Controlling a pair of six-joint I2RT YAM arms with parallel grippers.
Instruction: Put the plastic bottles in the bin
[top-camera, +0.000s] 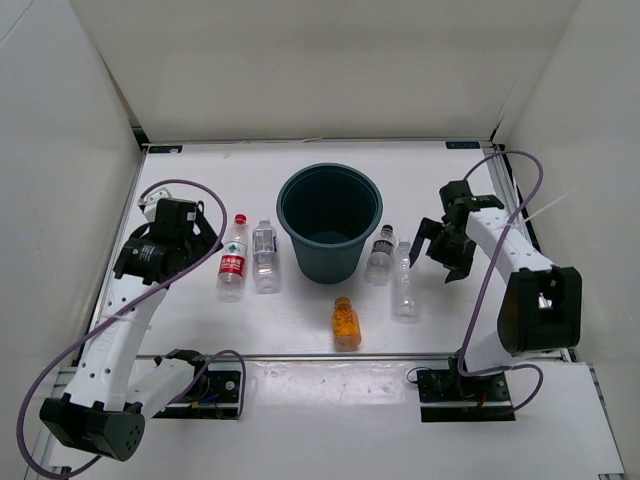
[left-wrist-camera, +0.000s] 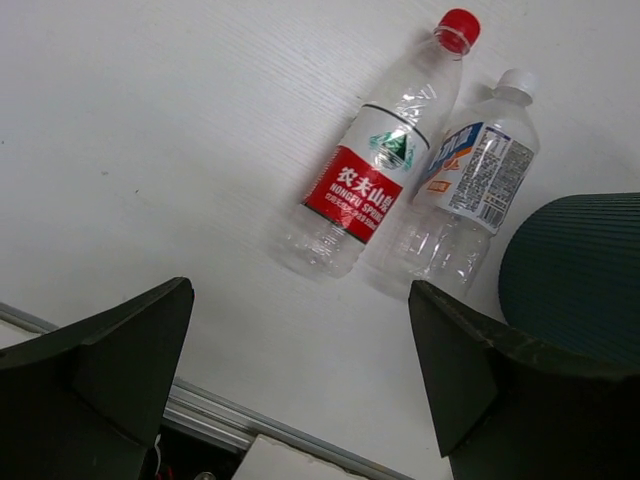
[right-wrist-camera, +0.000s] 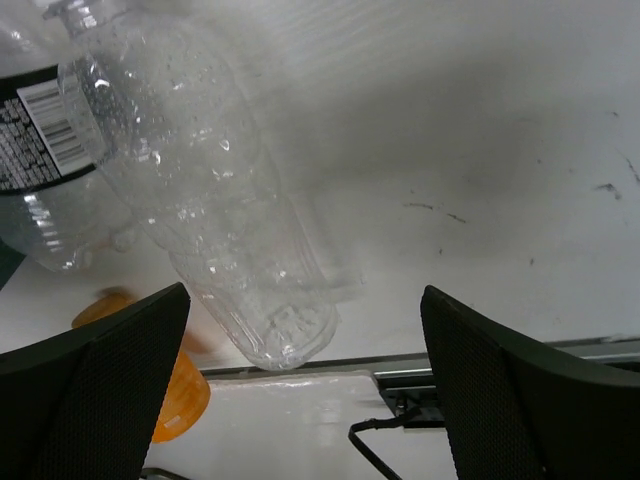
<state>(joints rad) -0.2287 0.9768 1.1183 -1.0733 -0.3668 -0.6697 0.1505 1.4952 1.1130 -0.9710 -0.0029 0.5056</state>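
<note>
The bin (top-camera: 330, 262) is standing upright near the middle of the white surface (top-camera: 290, 325), toward its far side, with nothing showing inside it. All five bottles are lying on the surface outside it. To the left, the red-label bottle (top-camera: 233, 260) and the white-capped bottle (top-camera: 265, 257) are lying side by side, just about touching, caps pointing away from the arms. To the right, the dark-label bottle (top-camera: 380, 255) is resting close against the bin's wall, and the plain clear bottle (top-camera: 404, 280) is lying just beside it. The orange bottle (top-camera: 346, 322) is lying alone in front of the bin, nearer the arm bases. The left hand (left-wrist-camera: 300, 290) is hovering near the red-label bottle with its jaws spread wide, gripping nothing. The right hand (right-wrist-camera: 305, 292) is hanging over the base end of the plain clear bottle, jaws also spread wide and holding nothing.
</note>
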